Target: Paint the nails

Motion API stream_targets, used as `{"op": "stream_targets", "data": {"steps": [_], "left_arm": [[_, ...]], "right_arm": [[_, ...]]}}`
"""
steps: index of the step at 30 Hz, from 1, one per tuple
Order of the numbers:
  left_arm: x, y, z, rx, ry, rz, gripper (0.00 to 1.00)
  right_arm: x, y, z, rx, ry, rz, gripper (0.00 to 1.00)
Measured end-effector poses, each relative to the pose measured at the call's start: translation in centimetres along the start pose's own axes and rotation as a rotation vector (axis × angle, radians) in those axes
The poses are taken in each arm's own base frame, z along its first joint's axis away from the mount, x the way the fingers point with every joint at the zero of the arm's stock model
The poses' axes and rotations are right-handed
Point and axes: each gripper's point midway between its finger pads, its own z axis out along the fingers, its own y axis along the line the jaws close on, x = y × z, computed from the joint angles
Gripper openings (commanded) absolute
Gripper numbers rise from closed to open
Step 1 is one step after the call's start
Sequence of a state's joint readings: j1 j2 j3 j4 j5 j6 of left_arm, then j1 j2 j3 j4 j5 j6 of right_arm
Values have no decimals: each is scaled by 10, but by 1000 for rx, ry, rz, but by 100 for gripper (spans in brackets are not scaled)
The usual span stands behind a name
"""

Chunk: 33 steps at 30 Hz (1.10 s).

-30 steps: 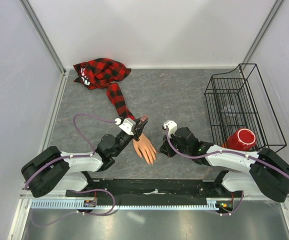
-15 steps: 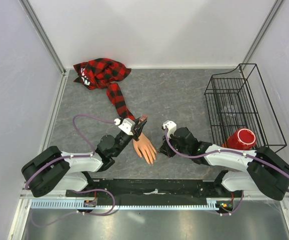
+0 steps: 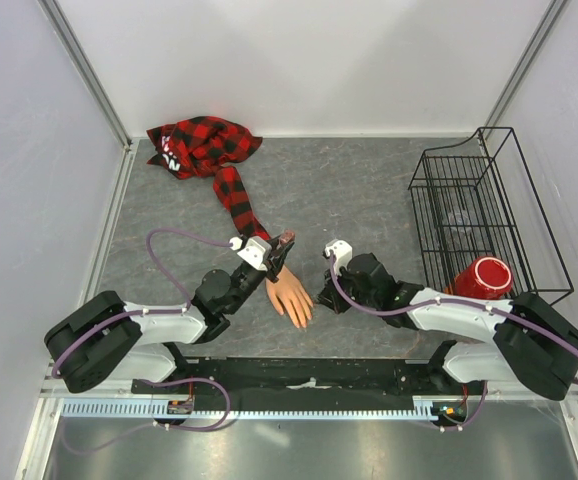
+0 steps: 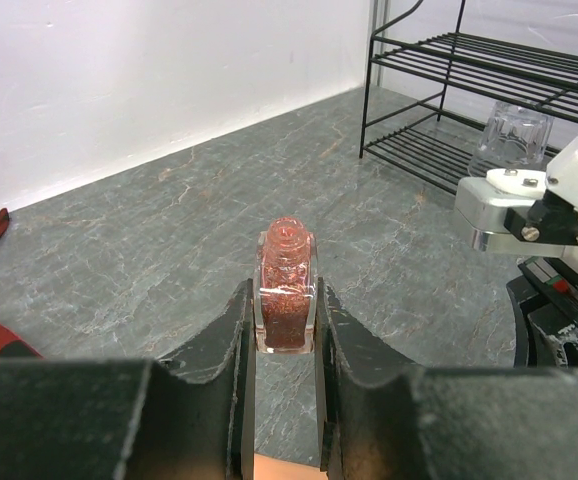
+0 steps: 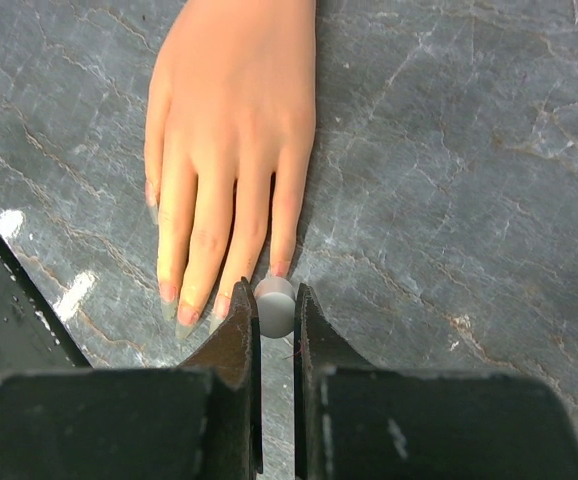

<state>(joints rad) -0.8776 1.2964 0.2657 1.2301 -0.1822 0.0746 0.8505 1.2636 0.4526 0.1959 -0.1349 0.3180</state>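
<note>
Bottle [image 4: 286,285], glitter-filled, in left end effector [image 4: 283,305]

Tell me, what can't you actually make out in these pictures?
- Below the white cap: in the right wrist view the cap and the right jaws hide any brush, so contact with the nails is unclear.
- Hand: in the left wrist view only a sliver shows under the left jaws holding the bottle.
- Nails in the top view: too small.
- Wrist: cut off by the right wrist view's top edge.
</note>
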Motion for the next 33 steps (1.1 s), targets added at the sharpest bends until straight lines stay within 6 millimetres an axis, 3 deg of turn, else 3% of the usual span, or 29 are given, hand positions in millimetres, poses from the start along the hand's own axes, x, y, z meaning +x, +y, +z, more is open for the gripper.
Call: {"op": "stream_targets", "data": {"steps": [33], "left_arm": [[3,0,-1,0,5,3,2]], "right_arm": [[-1,-4,8,21,7,1,0]]}}
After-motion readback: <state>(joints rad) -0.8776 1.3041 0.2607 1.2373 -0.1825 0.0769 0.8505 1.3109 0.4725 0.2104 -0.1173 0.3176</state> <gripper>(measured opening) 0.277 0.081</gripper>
